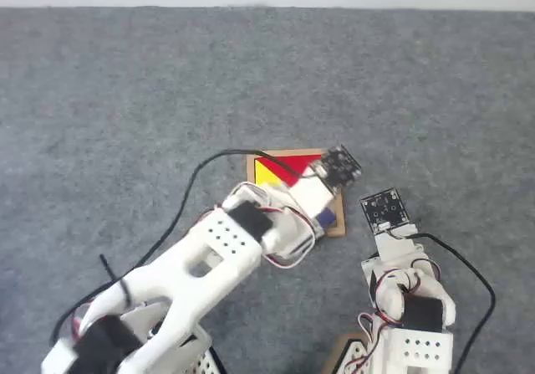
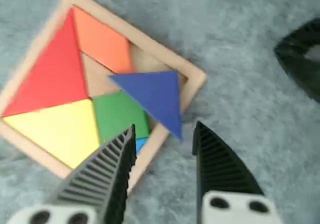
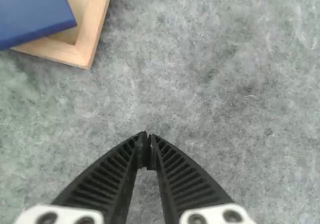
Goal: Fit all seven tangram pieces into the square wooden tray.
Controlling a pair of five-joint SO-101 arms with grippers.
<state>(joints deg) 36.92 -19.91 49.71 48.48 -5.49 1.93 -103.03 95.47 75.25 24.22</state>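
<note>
1. Right gripper [image 3: 146,136]: fingers pressed together, holding nothing, over bare grey mat [image 3: 225,83]. In the high view the right arm [image 1: 405,307] stands at 5 o'clock from the tray [image 1: 284,153], near its corner. Risk: if you swing this arm toward the tray, it can strike the left arm [image 1: 217,248], which reaches in from 7 o'clock and covers much of the tray.

2. Left gripper [image 2: 164,129]: fingers spread, pinching nothing, just short of the blue triangle [image 2: 152,93].

3. The blue triangle lies partly outside the tray's [image 2: 197,76] outline and looks unseated. It overlaps the green piece [image 2: 117,114], and one corner reaches past the rim. Risks:
- If you close on that raised corner, the piece may pivot and flip out onto the mat.
- If you press down on it, it may lever the green piece or the light-blue piece [image 2: 141,144] out of place.
- If you push it sideways, the whole tray may slide, since nothing appears to fix it to the mat.

4. Bare wood [image 2: 145,63] beside the triangle appears to be the open slot. If you turn the piece wrongly, it is likely to jam against the orange piece [image 2: 102,41].

5. Beyond that, the red piece [image 2: 50,78] and the yellow piece [image 2: 60,126] lie flat. A jolt to the tray could unsettle them.
</note>
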